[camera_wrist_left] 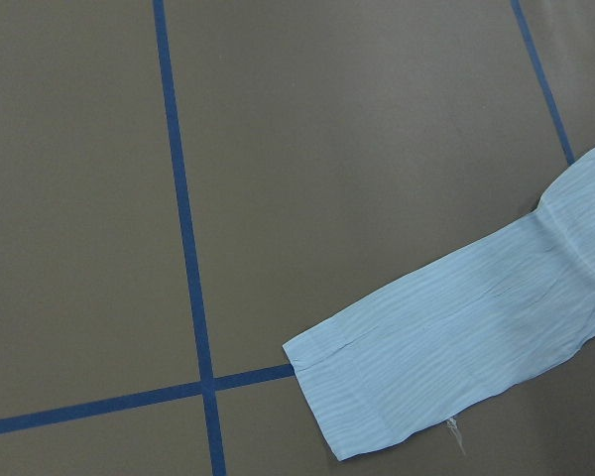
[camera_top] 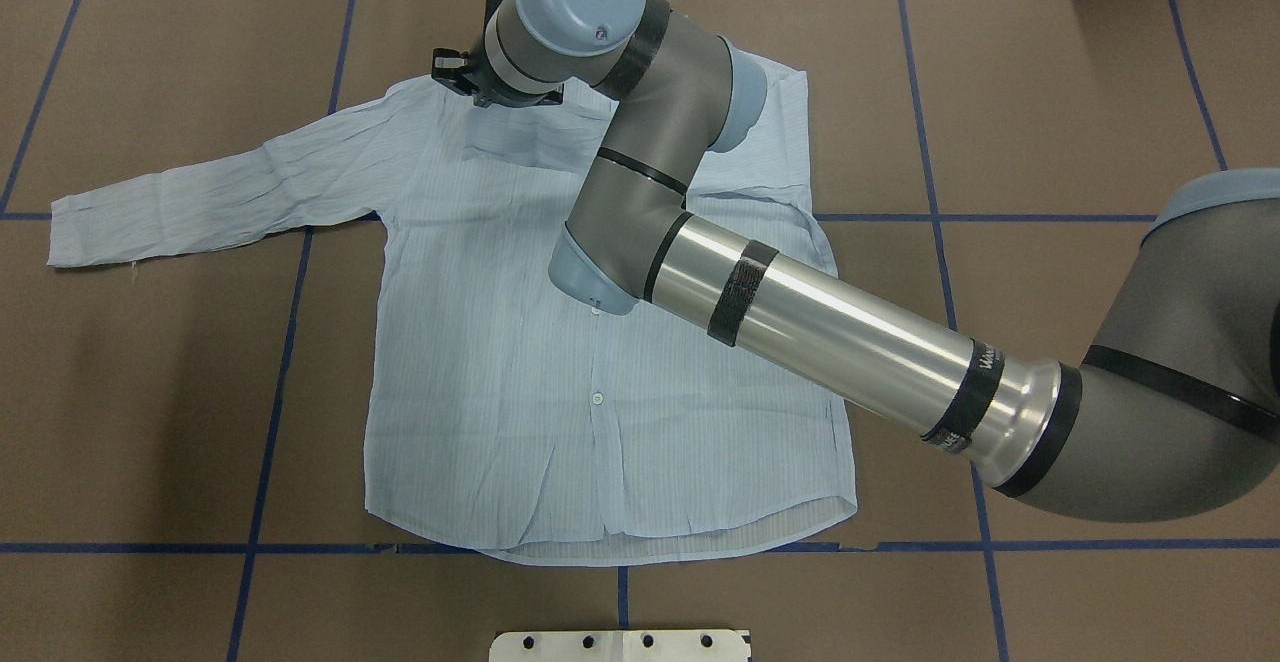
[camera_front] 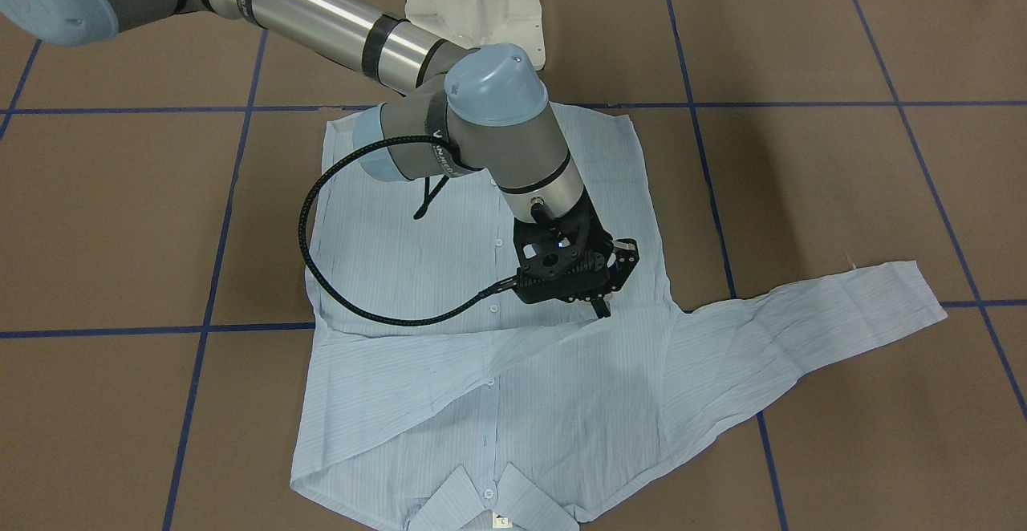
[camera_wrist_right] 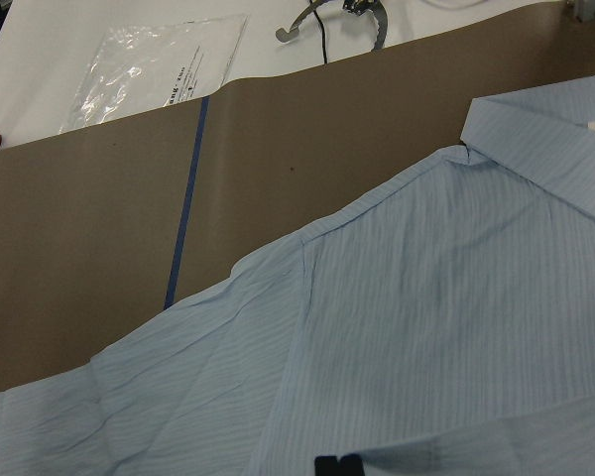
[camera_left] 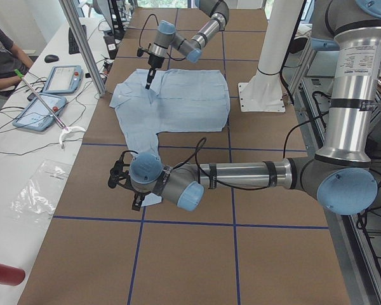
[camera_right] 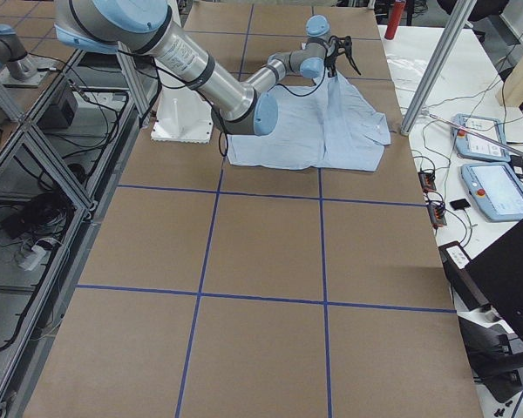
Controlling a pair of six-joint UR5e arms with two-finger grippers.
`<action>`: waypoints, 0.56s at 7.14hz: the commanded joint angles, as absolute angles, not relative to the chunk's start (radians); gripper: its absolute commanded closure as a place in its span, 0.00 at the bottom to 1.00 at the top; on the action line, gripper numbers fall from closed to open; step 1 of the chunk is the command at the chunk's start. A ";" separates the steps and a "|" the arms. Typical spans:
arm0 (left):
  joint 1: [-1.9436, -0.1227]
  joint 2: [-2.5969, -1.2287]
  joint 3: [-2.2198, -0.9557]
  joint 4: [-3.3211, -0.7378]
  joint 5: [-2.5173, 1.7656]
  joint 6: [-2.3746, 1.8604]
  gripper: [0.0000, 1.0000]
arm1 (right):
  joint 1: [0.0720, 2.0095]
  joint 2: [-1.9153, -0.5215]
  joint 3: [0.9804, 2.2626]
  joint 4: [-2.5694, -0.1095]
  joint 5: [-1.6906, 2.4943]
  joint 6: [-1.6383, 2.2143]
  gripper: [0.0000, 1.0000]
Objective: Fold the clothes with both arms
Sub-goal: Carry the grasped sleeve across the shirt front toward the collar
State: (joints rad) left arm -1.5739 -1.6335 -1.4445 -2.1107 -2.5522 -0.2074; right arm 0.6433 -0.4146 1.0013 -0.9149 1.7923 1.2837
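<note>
**Layout.** The thin light-blue, finely striped button-up shirt [camera_top: 500,372] lies buttons-up and flat on the brown paper-covered surface [camera_top: 1050,92], with its collar [camera_front: 481,507] on the side away from the robot. One sleeve [camera_front: 417,362] is folded across the chest. The other long sleeve [camera_top: 200,192] lies stretched out to the robot's left.

**Grippers.** The right gripper [camera_front: 600,306] stands over the chest at the end of the folded sleeve. Its fingers read as drawn together, but whether cloth is clamped between them cannot be confirmed. The left gripper [camera_left: 122,181] hangs near the cuff [camera_wrist_left: 377,397] of the outstretched sleeve. Its fingers are open.

**Step in hand (judged).** Settle the first sleeve, then fold the second.
- Lay the cuff flat before letting go.
- Lift straight up so the thin fabric is not dragged.
- Take the second cuff at its edge and carry it low across the chest.

**Obscured.** In the overhead view the right arm [camera_top: 800,312] covers the collar and part of the button line. The front view cuts the collar at its lower edge.
</note>
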 commanded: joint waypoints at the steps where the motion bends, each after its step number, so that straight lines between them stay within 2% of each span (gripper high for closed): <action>1: -1.574 -1.635 -1.434 -2.111 -2.551 -0.210 0.00 | 0.637 -0.388 0.903 -0.913 1.740 1.269 1.00; 2: -1.574 -1.637 -1.431 -2.111 -2.553 -0.212 0.00 | 0.635 -0.324 0.788 -0.910 1.708 1.225 1.00; 4: -1.574 -1.637 -1.431 -2.111 -2.553 -0.210 0.00 | 0.634 -0.298 0.688 -0.838 1.665 1.187 1.00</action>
